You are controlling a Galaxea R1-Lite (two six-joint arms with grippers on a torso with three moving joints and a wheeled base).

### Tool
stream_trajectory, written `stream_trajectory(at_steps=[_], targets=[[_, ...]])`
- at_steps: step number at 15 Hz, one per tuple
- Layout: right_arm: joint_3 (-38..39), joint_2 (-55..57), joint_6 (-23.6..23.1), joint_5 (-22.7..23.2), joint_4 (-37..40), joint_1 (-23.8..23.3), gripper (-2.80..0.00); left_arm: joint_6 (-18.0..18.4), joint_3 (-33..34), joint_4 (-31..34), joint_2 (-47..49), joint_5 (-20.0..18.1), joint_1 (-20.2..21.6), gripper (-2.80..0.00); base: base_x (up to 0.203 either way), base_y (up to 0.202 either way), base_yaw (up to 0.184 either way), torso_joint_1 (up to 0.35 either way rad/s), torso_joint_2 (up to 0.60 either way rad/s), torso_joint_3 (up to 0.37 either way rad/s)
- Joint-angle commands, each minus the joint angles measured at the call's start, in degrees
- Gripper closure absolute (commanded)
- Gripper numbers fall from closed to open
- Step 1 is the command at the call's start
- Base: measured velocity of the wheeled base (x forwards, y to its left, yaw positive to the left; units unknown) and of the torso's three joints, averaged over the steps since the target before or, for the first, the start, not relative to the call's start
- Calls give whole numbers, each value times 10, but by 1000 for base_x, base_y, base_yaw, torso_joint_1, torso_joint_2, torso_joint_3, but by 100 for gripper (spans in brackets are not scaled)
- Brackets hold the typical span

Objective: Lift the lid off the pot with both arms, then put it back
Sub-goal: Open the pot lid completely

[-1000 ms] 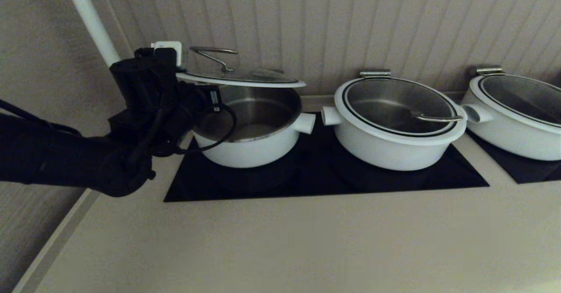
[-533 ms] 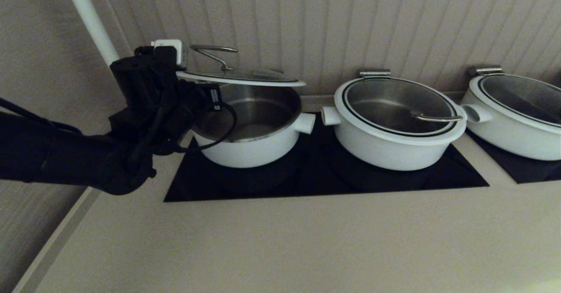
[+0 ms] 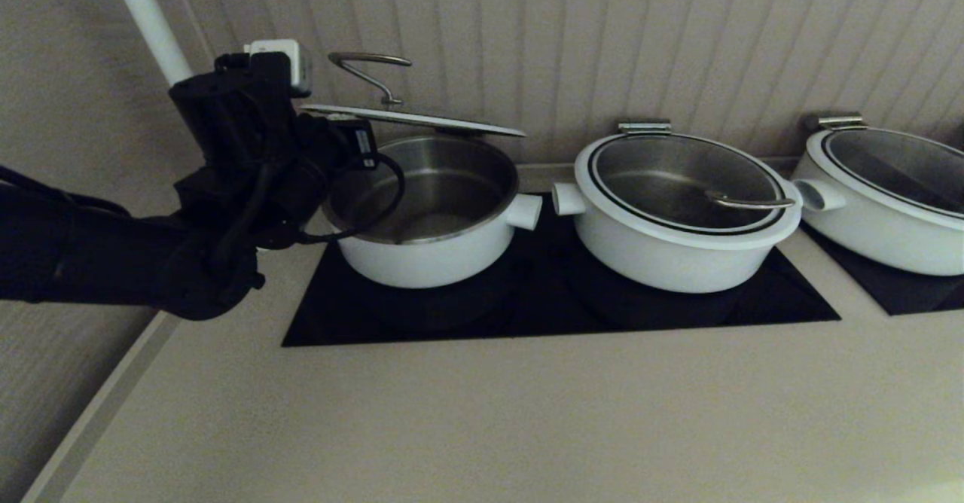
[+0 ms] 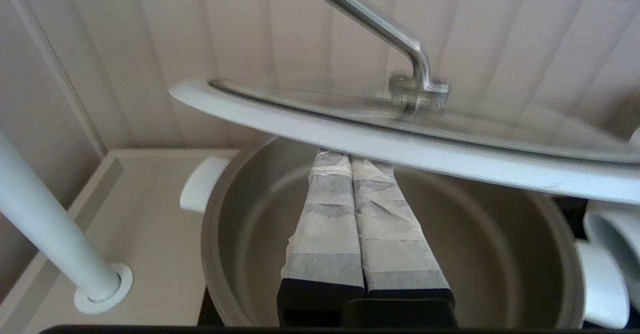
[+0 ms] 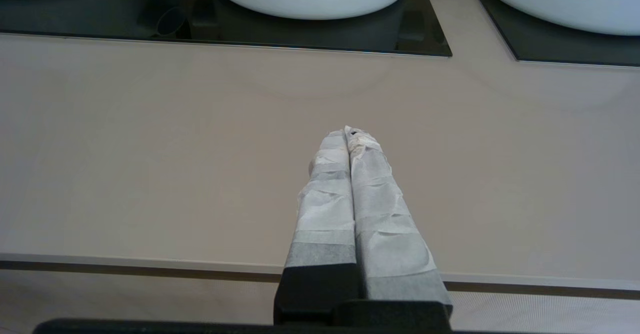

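Observation:
The pot (image 3: 433, 213) stands open on the left of the black cooktop, its steel inside showing. The lid (image 3: 422, 119) hangs above it, tilted, higher on the left side, lower edge near the pot's far right rim. My left gripper (image 3: 331, 125) is shut, its taped fingers pressed together under the lid's left rim, so the lid rests on the fingertips. In the left wrist view the gripper (image 4: 351, 158) meets the lid's white rim (image 4: 400, 146) above the pot (image 4: 240, 234). My right gripper (image 5: 348, 133) is shut and empty over the bare counter, outside the head view.
Two wider white pots (image 3: 681, 209) (image 3: 889, 194) with lids on stand to the right. The black cooktop (image 3: 557, 307) lies under the pots. A white pole (image 3: 147, 21) rises at the back left, close to the left arm. A ribbed wall runs right behind the pots.
The left arm has risen and the lid has gone up with it. The lid's left side is now higher, so it tilts more steeply down to the right.

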Motion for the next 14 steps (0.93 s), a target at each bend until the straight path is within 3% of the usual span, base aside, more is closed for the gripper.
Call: stream_trajectory(at_steps=[1, 14], targets=[[0, -1, -1, 0, 0, 0, 0, 0, -10, -2, -1, 1, 0, 0, 0, 0, 0, 0, 0, 0], [0, -1, -1, 0, 0, 0, 0, 2, -126, -1, 50, -4, 0, 0, 0, 0, 0, 0, 0, 0]])
